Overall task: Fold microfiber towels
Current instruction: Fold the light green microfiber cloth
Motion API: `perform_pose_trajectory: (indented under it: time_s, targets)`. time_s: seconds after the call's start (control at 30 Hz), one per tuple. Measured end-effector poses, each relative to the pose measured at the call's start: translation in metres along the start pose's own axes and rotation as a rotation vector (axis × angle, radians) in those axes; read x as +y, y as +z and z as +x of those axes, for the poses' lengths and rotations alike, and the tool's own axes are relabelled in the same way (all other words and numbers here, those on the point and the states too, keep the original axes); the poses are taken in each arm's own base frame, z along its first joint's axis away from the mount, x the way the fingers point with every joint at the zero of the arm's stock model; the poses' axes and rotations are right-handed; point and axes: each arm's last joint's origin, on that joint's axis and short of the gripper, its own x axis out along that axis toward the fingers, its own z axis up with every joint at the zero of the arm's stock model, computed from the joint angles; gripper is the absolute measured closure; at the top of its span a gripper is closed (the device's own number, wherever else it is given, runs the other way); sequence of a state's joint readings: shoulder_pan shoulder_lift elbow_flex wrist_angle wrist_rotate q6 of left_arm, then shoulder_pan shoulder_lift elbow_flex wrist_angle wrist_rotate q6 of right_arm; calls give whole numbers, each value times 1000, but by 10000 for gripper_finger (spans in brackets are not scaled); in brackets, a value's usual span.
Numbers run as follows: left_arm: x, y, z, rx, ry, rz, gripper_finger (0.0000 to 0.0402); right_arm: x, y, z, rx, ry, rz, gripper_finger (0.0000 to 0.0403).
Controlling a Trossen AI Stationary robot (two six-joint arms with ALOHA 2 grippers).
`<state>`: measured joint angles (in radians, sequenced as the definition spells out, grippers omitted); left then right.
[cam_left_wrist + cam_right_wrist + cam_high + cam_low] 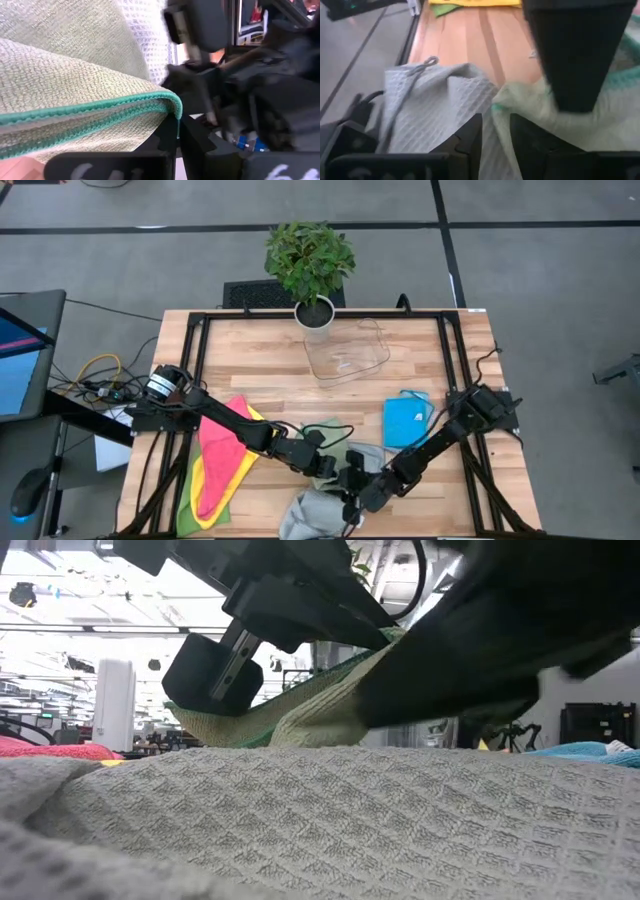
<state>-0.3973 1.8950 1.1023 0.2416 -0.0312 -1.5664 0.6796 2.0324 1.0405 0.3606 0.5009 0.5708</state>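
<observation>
Teal-edged pale cloth point(85, 107) is the piece being worked, at the near middle of the surface point(260, 350), lifted between the two arms above a grey waffle cloth point(315, 515) that lies bunched at the near edge. The left gripper point(172, 142) is clamped on its hemmed edge, with two teal hems lying one over the other, which suggests a fold is being carried across. The right gripper point(495, 130) has a corner of the same pale cloth between its fingers but is part open; holding at two points would probably keep the edge taut and level.

From above, both grippers crowd together and hide the grip itself, but that view places the rest: a folded blue towel point(405, 423) to the right, and pink point(222, 455), yellow and green cloths piled at the left. A clear tray point(347, 355) and a potted plant point(310, 265) stand at the far side. From table height the pale cloth reaches down to the grey one.
</observation>
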Motion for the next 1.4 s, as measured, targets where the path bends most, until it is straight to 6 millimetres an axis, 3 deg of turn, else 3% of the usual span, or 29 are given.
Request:
perform_pose_trajectory:
  time_s: [0.4, 0.83, 1.4]
  targets:
    - [3, -5, 1, 10, 15, 14, 399, 30, -25, -46, 32, -116, -15, 292]
    - [2, -3, 1, -17, 6, 6, 399, 9, -18, -28, 50, -184, 17, 291]
    - [1, -5, 1, 27, 2, 18, 399, -2, -15, -23, 76, -224, 3, 290]
